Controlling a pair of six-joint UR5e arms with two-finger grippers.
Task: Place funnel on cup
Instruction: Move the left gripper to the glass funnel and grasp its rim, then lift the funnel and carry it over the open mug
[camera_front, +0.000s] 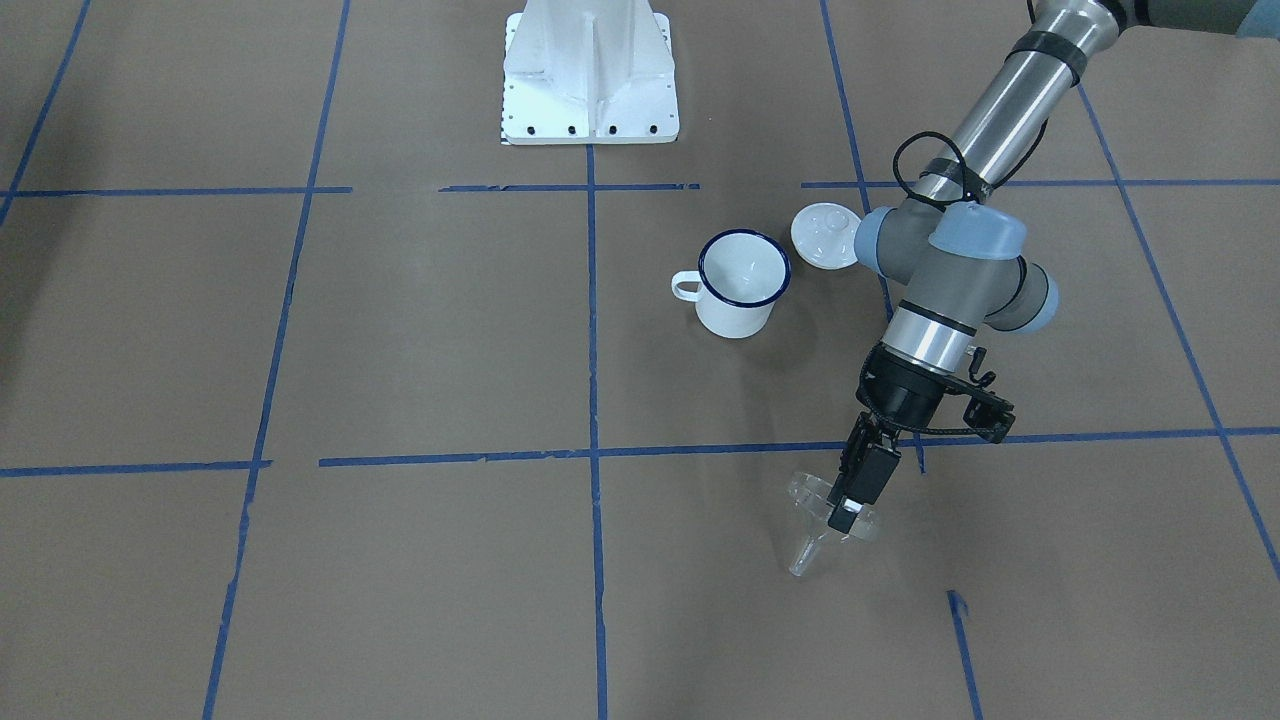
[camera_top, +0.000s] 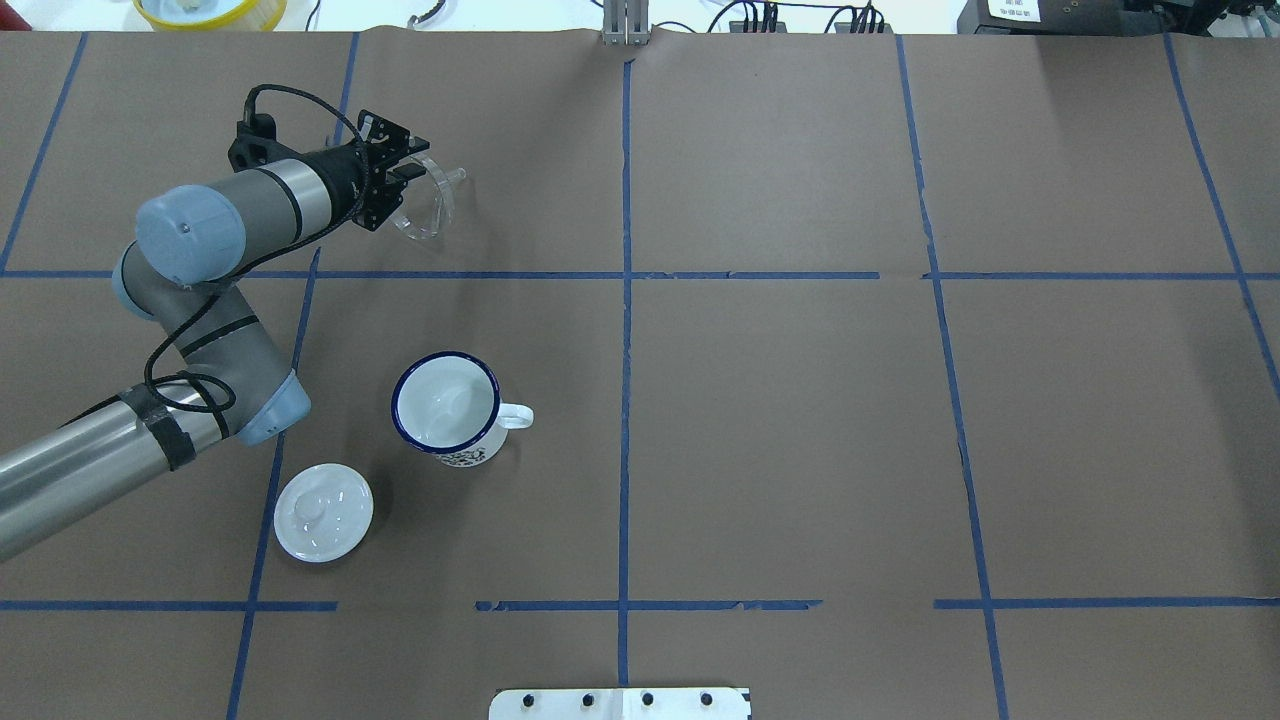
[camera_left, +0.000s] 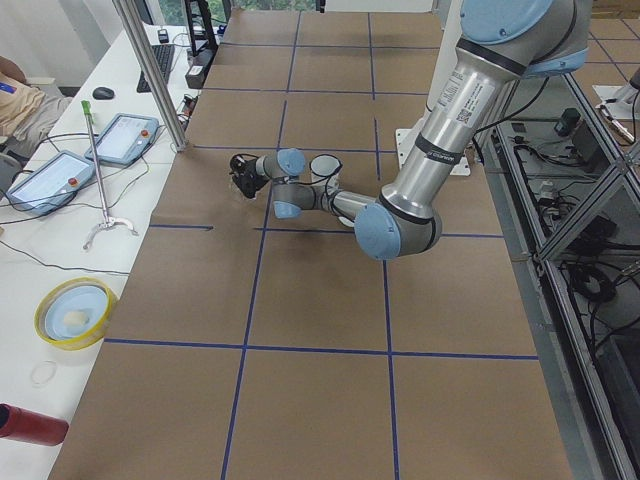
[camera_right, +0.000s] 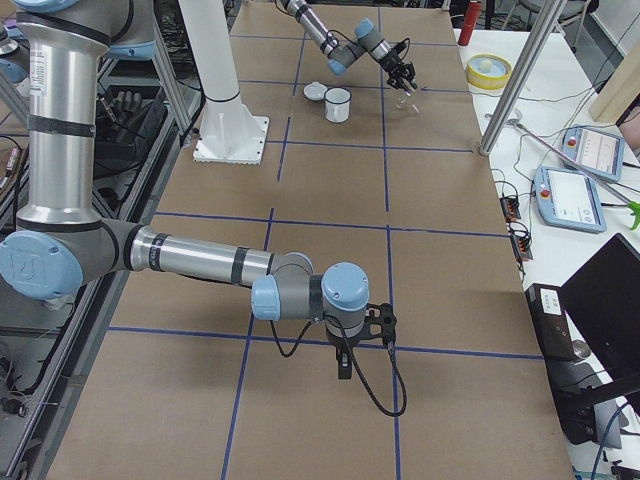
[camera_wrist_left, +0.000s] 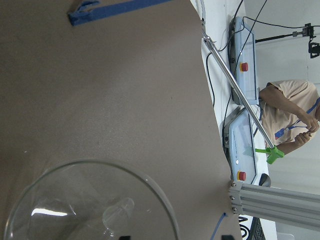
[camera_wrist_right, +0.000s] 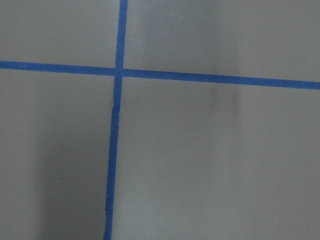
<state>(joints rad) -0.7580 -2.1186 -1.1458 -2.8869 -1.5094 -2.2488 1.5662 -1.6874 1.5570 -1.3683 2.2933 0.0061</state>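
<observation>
Far out on the left side of the tabletop (camera_top: 800, 400), well apart from the cup (camera_top: 447, 405), closes the left pincer (camera_top: 405, 180) on the funnel, still half open around one edge of the wide rim. Leaves the cone tipped over, spout pointing sideways and away from the wrist rather than down. Cannot tell whether the spout tip touches the paper or hangs just clear of it. Reads as a sensible rim grasp: leaves the spout free to enter the mug and the fingers outside its opening.

Finds the cup upright, mouth open and unobstructed, handle turned toward the tabletop's middle and so away from the left arm's line of approach. Finds a white lid (camera_top: 323, 512) lying near the cup on the robot's side, apart from it and covering nothing.

Judged as the grasp step: funnel not yet secured, not yet over the cup. Calls next for finishing the grip, bringing it across, turning the wrist until the spout points down, centring over the blue rim, then lowering until the cone seats. Risks a light, slick piece pivoting in a one-edge pinch, or a nudge to the mug.

Parks the right pincer (camera_right: 345, 365) well away, low over a crossing of blue tape (camera_wrist_right: 118, 72). Shows it only from the side, so cannot tell whether released or clenched.
</observation>
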